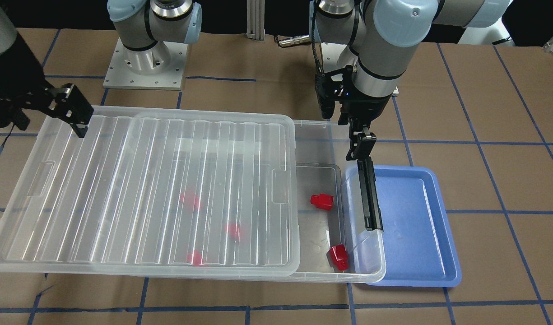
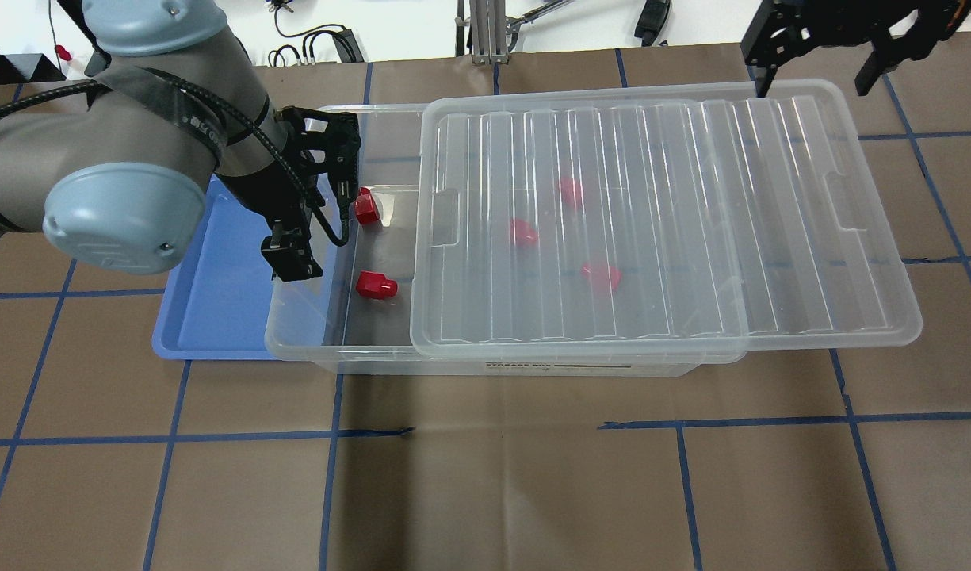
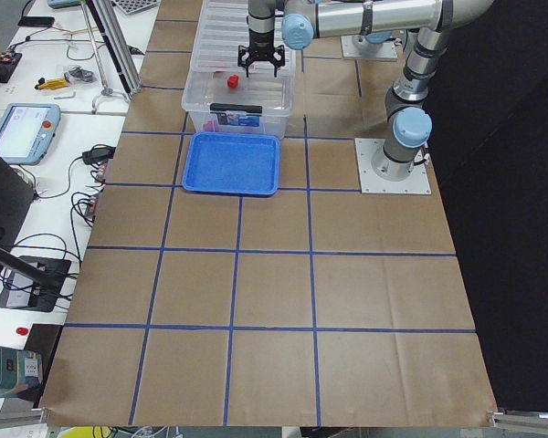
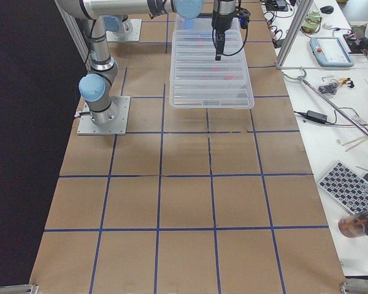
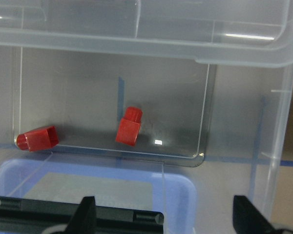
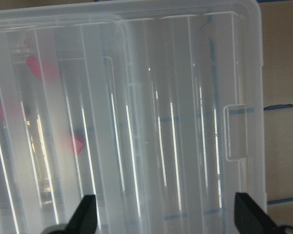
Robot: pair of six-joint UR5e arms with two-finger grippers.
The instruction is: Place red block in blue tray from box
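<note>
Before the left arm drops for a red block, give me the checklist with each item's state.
1. Lid slid off the box at its tray end: ok.
2. Left gripper open and empty: ok.
3. Left gripper above the red block: not ok, it hangs over the latch bar.
4. Blue tray bare: ok.
5. Right gripper out of the way, over the lid's far end: ok.

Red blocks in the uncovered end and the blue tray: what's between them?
The clear end wall of the box, carrying its black latch bar; the front-facing view shows this.
</note>
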